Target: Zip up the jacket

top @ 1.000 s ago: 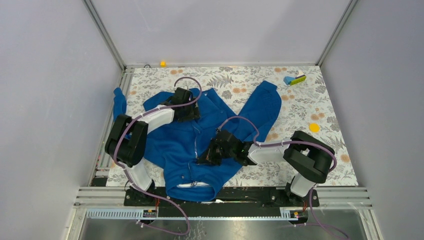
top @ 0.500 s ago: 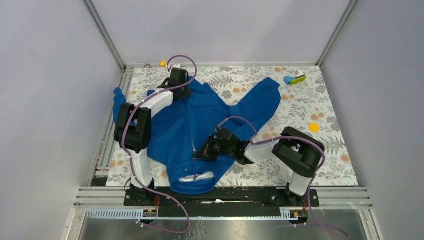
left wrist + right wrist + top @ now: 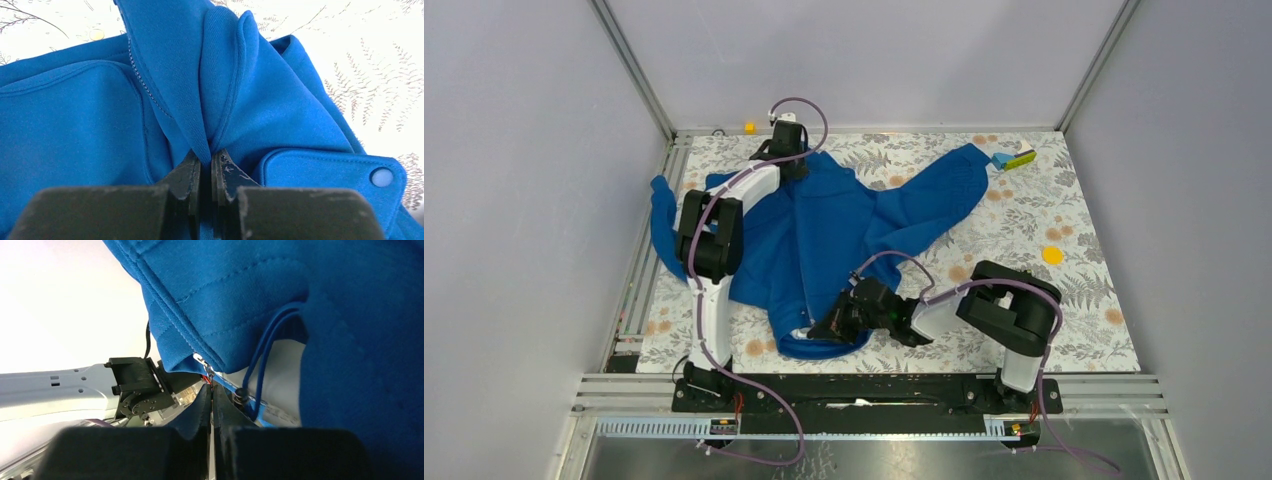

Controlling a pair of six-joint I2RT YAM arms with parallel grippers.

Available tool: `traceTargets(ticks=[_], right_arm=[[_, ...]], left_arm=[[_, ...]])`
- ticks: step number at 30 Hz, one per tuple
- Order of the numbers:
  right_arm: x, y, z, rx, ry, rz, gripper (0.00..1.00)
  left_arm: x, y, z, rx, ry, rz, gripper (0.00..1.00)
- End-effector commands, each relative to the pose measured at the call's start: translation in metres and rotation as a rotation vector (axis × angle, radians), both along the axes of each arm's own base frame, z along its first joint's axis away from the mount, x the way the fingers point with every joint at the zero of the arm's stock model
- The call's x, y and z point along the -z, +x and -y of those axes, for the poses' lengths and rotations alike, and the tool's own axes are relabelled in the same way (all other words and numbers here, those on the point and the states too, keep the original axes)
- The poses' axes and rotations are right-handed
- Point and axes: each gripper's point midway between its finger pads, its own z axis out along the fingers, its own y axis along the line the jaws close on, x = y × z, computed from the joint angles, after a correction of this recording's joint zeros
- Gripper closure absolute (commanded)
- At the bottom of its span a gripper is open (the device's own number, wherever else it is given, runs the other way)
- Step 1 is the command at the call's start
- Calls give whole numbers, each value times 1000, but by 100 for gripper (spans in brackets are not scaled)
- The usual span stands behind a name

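Pinching a fold of the jacket (image 3: 75,130) in the closed left gripper (image 3: 206,157), zipper teeth (image 3: 145,86) just left of the tips. Clamping its collar end in the shut right gripper (image 3: 211,389), zipper pull (image 3: 204,363) just above the tips.

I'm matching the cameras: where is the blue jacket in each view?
Top external: the jacket spread left of centre.
Left wrist: fills the frame, fold pinched in the left gripper.
Right wrist: upper right, edge in the right gripper.
Shared: floral tablecloth, top and left-wrist views.
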Motion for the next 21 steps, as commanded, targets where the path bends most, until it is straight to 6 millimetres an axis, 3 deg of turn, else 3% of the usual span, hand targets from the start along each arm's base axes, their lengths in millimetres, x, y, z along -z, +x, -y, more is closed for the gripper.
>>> traceTargets(ticks=[1, 6, 11, 12, 13, 14, 16, 17, 20, 21], right_arm=[[1, -54, 25, -131, -39, -72, 100], [3, -49, 47, -99, -112, 6, 100], [-6, -45, 42, -123, -102, 68, 100], [-10, -43, 41, -134, -96, 111, 93], [-11, -40, 43, -140, -106, 166, 77], [-12, -36, 47, -159, -129, 239, 63], [-15, -24, 55, -178, -192, 380, 43], [-19, -19, 59, -196, -217, 439, 38], [-45, -7, 67, -244, -235, 620, 25], [-57, -3, 72, -249, -241, 680, 22]], left_arm=[[-95, 67, -21, -72, 38, 357, 100], [-91, 68, -21, -58, 64, 344, 100], [-86, 61, -17, -29, 69, 318, 100], [-90, 60, -14, -10, 56, 323, 100], [-89, 56, -11, 6, 46, 303, 99], [-92, 52, -10, 12, 36, 293, 86], [-102, 41, -12, -4, 11, 278, 52], [-102, 32, -14, -12, -4, 261, 41], [-117, 5, -12, -5, -67, 253, 24], [-125, -6, -11, -1, -90, 255, 12]])
